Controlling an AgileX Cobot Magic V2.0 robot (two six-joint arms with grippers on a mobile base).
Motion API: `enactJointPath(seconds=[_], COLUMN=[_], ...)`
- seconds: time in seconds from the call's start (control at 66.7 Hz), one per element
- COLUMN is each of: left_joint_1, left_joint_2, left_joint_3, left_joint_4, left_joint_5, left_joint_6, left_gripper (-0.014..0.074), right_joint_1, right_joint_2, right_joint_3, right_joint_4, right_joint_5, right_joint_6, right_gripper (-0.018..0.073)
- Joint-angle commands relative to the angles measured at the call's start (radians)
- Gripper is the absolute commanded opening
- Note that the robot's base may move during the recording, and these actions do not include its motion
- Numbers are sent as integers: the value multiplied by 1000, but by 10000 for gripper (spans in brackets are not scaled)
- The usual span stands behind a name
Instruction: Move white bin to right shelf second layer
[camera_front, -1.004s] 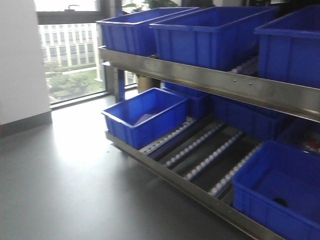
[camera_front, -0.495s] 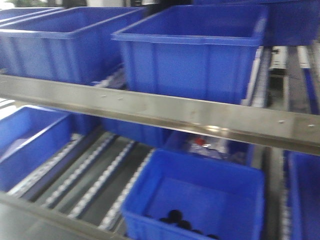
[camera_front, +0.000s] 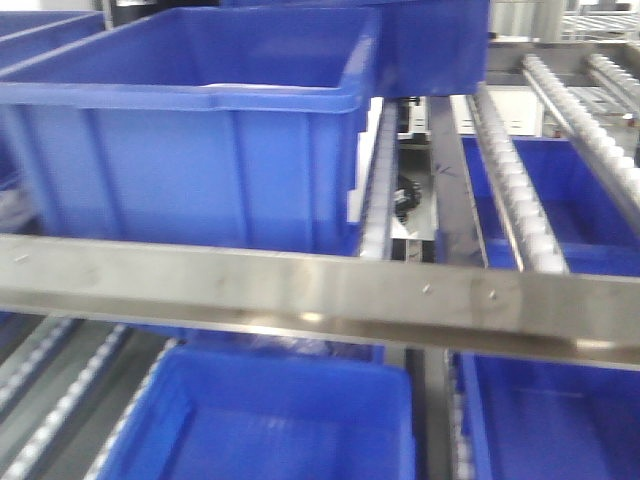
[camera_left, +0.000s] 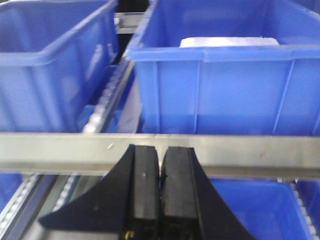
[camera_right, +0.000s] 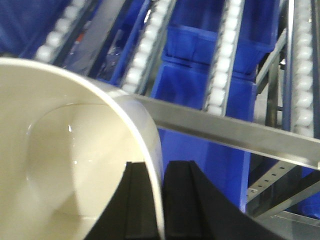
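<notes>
In the right wrist view the white bin (camera_right: 60, 150) fills the lower left, a smooth cream tub seen from its open top. My right gripper (camera_right: 160, 200) is shut on its thin wall, one finger inside and one outside. Beyond it run the white roller lanes (camera_right: 222, 65) of the right shelf second layer (camera_front: 520, 190), bare beside a big blue crate (camera_front: 190, 150). My left gripper (camera_left: 160, 170) is shut with nothing in it, level with the steel front rail (camera_left: 250, 155). The bin does not show in the front view.
Two blue crates (camera_left: 225, 90) (camera_left: 45, 75) stand on the level behind the rail; a flat white thing (camera_left: 229, 42) lies in the right one. More blue crates (camera_front: 260, 420) sit on the level below. A steel rail (camera_right: 225, 132) crosses the right wrist view.
The front view has swept right along the rack and come closer. The floor and window have left the view, and the rail with the bare roller lanes now fills it.
</notes>
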Motion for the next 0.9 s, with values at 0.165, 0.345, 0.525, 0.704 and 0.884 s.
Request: enactJointPath(seconds=[0.165, 0.345, 0.525, 0.704, 0.884], left_joint_1=[-4, -4, -4, -4, -4], left_joint_2=[-15, -15, -15, -15, -15], left_joint_3=[37, 37, 37, 37, 37], left_joint_4=[0, 0, 0, 0, 0], left_joint_5=[-87, -87, -87, -87, -87], left_joint_6=[-3, -3, -3, -3, -3], left_gripper=[85, 85, 85, 85, 85], right_joint_1=[-4, -4, -4, -4, -4], right_joint_2=[8, 8, 8, 8, 8], right_joint_3=[-31, -31, -31, -31, -31], right_joint_4=[-8, -8, -8, -8, -8], right_joint_5=[-91, -91, -91, -91, -91], right_joint_6=[-6, -6, -6, -6, -6], right_gripper=[113, 113, 113, 113, 113])
